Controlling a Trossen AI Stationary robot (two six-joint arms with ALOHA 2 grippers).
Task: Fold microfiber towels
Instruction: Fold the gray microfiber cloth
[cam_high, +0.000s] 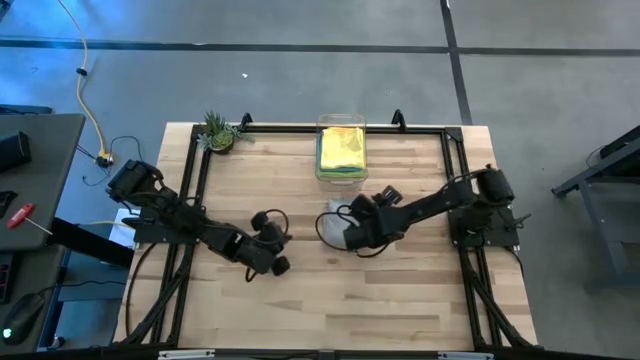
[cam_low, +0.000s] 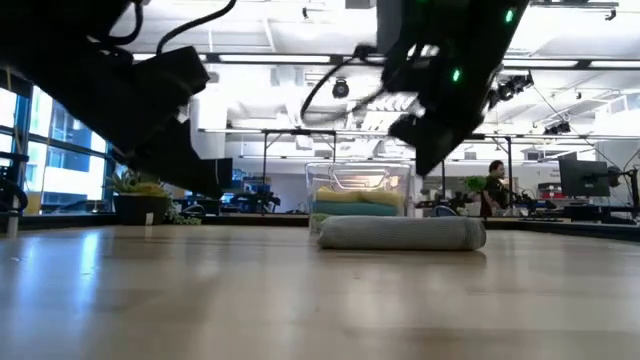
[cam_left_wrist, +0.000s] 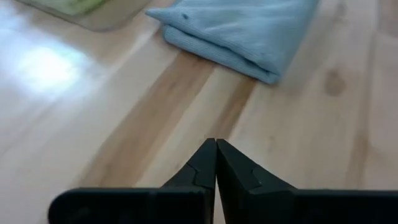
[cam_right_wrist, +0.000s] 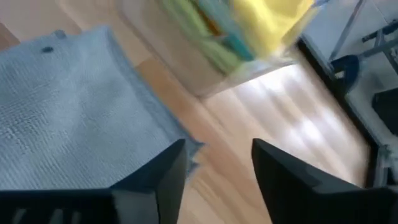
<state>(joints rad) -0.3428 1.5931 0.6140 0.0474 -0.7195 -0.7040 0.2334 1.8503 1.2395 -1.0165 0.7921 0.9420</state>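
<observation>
Two arms work over the wooden table (cam_high: 400, 290), and the clear plastic bin (cam_high: 341, 152) at its far edge serves as the landmark. Inside that bin sits a stack of folded towels, yellow (cam_high: 343, 146) on top, with teal and lime green edges showing beneath. Just in front of the bin, touching the tabletop, lies the grey towel (cam_low: 402, 232), folded into a thick, rounded bundle.

The right gripper (cam_right_wrist: 214, 168) hangs directly over this bundle's edge nearest the bin, its fingers standing apart and holding nothing. The left gripper (cam_left_wrist: 215, 163) sits farther out from the bin, on the left of the grey towel, low over bare wood with its fingers pressed together and empty.

The likely risk: the grey bundle is soft and loosely layered, so a finger catching the top layer on the way up could drag the fold open. A pinch on one layer only would also let the rest spill on the way to the bin.
</observation>
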